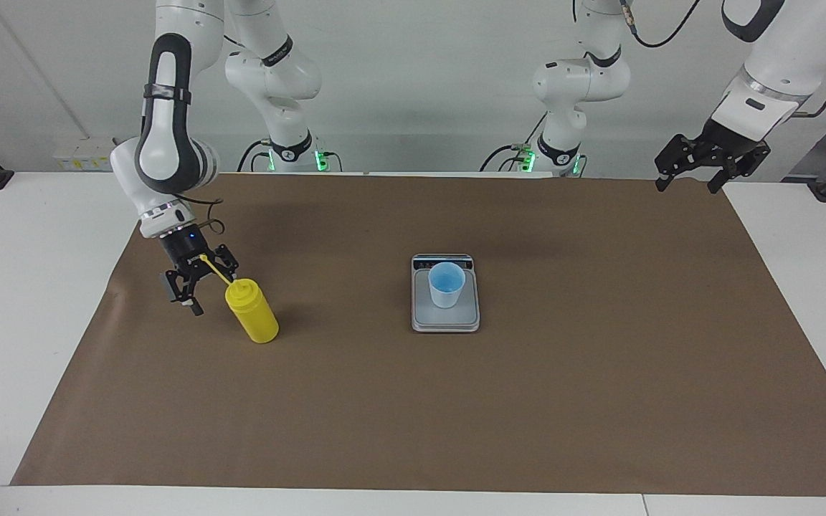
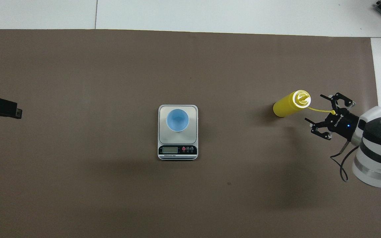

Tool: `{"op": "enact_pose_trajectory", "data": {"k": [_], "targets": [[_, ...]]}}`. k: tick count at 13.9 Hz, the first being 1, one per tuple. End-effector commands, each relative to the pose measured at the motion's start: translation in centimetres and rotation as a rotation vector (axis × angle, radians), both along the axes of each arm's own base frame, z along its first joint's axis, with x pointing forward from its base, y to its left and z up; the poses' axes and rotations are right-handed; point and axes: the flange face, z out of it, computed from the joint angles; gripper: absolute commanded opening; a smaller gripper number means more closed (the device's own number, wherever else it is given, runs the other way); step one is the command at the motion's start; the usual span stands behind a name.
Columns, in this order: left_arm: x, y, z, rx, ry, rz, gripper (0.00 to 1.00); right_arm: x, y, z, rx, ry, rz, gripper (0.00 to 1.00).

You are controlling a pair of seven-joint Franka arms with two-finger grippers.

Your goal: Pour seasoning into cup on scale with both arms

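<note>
Yellow plastic squeeze bottle (image 1: 253, 314) stands on the brown worktop (image 1: 413, 401) beside the right end effector (image 1: 195, 289), fingers apart, strap sticking out free between them; left end effector (image 1: 711, 162) waits open.

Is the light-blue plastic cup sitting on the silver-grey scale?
Yes, the light-blue plastic cup stands on the silver-grey scale's weighing plate.

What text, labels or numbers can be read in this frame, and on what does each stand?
"ROBOTIQ", probably: white lettering on the right gripper body, too small to be sure.
Scale: print under its display and round buttons, too small to read; the display shows no legible digits.
Seasoning bottle, cup: no text visible.
</note>
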Motion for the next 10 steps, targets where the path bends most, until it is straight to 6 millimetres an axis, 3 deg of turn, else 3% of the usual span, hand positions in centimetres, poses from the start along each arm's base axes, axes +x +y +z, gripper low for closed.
{"op": "enact_pose_trajectory", "data": {"k": [1, 4, 6, 10], "targets": [[-0.7, 0.3, 0.3, 0.016, 0.006, 0.000, 1.00, 0.8, -1.9, 2.8, -0.103, -0.027, 0.069, 1.00], [-0.8, 0.3, 0.4, 0.016, 0.004, 0.000, 1.00, 2.8, -2.6, 6.1, -0.186, -0.008, 0.122, 1.00], [-0.8, 0.3, 0.4, 0.016, 0.004, 0.000, 1.00, 4.4, -2.7, 9.3, -0.247, 0.033, 0.142, 1.00], [-0.8, 0.3, 0.4, 0.016, 0.004, 0.000, 1.00, 7.5, -0.3, 16.7, -0.331, 0.197, 0.068, 1.00]]}}
